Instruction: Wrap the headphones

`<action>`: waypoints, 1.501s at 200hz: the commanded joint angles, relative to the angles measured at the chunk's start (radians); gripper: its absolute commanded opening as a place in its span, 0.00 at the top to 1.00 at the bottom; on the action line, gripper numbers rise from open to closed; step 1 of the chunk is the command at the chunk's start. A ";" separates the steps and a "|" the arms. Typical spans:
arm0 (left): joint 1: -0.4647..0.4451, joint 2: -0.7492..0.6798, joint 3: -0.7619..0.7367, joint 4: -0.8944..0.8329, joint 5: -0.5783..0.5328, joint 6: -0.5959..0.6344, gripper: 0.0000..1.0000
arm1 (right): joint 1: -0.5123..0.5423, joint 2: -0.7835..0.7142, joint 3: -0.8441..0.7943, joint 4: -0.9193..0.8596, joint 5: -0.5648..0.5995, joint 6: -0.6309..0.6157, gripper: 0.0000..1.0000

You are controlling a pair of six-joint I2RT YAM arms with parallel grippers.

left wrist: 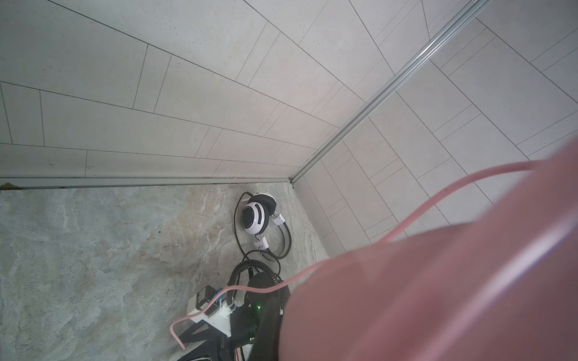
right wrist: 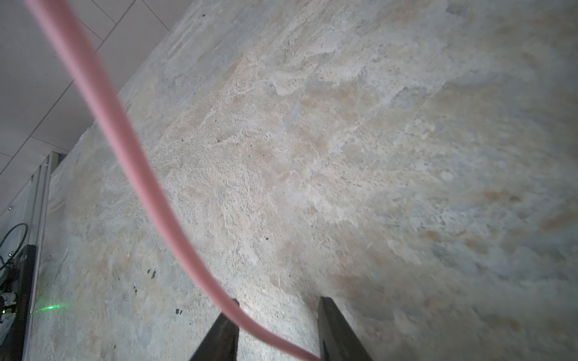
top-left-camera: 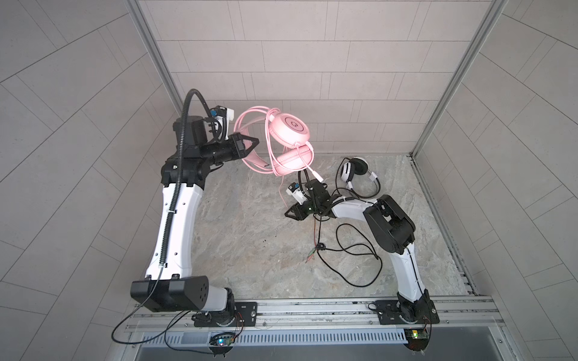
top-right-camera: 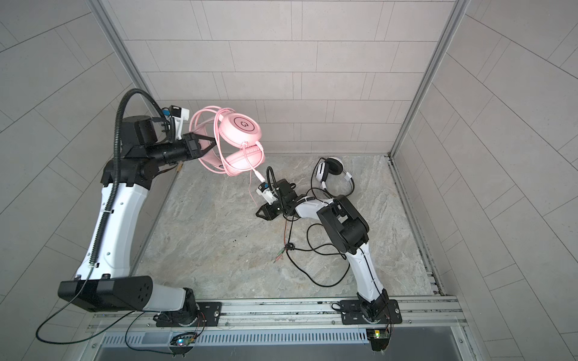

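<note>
The pink headphones [top-left-camera: 289, 129] [top-right-camera: 242, 128] hang in the air at the back left. My left gripper [top-left-camera: 253, 143] [top-right-camera: 211, 144] is shut on their headband. In the left wrist view they are a blurred pink mass [left wrist: 438, 281] that hides the jaws. Their thin pink cable [top-left-camera: 282, 190] [right wrist: 125, 131] loops round the ear cups, hangs down and passes between the fingers of my right gripper [top-left-camera: 287, 214] [top-right-camera: 259, 214] [right wrist: 278, 300]. Its jaws stand apart, low over the table. The white-and-black headphones [top-left-camera: 353, 170] [top-right-camera: 328, 170] [left wrist: 258, 217] lie at the back right.
A long black cable [top-left-camera: 359, 250] [top-right-camera: 325, 250] sprawls in loops over the stone tabletop [top-left-camera: 250, 250] by my right arm and ends in coloured plugs [top-left-camera: 309, 254]. Tiled walls close the back and both sides. A metal rail [top-left-camera: 312, 308] runs along the front.
</note>
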 commanded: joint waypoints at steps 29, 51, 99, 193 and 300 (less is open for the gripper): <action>0.020 -0.007 0.013 0.088 0.042 -0.061 1.00 | 0.006 0.053 0.024 0.048 -0.026 0.067 0.83; 0.033 -0.015 0.005 0.094 -0.025 -0.066 1.00 | 0.007 -0.008 -0.046 0.025 0.001 0.047 0.91; 0.041 -0.031 -0.042 0.099 -0.297 -0.087 1.00 | 0.013 -0.225 -0.213 -0.069 0.082 0.024 1.00; 0.050 0.077 -0.045 0.184 -0.631 -0.205 1.00 | 0.225 -0.527 -0.310 -0.355 0.241 -0.106 1.00; 0.110 0.190 -0.036 0.213 -0.698 -0.142 1.00 | 0.349 -0.790 -0.304 -0.586 0.373 -0.161 1.00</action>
